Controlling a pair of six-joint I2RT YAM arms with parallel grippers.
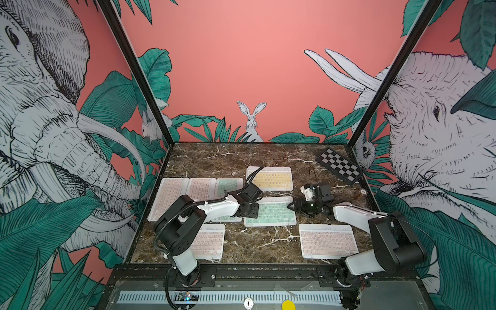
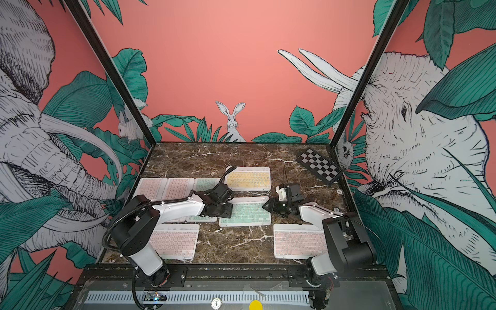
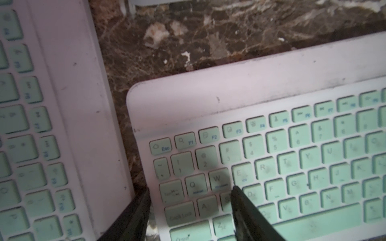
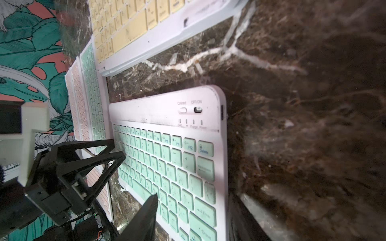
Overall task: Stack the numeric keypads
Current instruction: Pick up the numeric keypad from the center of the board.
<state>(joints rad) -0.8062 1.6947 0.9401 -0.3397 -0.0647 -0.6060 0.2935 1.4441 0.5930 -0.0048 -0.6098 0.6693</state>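
The white-framed flat keypad with mint-green keys (image 1: 271, 213) lies flat in the middle of the dark brown marbled tabletop (image 1: 241, 158). A bare strip separates it from the white-framed keypad with yellow keys (image 1: 271, 179) behind it.

The left gripper (image 3: 190, 188) is at its left end, jaws part-way apart with that end between them. One fingertip (image 3: 144, 200) sits in the gap outside the edge and the other fingertip (image 3: 237, 196) is down among the keys, not yet clamped on the end strip. The right gripper (image 4: 194, 194) straddles the right end with its jaws apart, one finger above the keys and one off the edge. No bite shows there.

The step looks like a two-handed lift of this keypad, and no pile is evident so far. To do it well, the right jaws should close on the frame rather than on key caps. Both ends should rise together so the thin board neither twists nor slips out. It should also clear the second mint-keyed keypad (image 3: 41, 125), just beside its left edge, before travelling.
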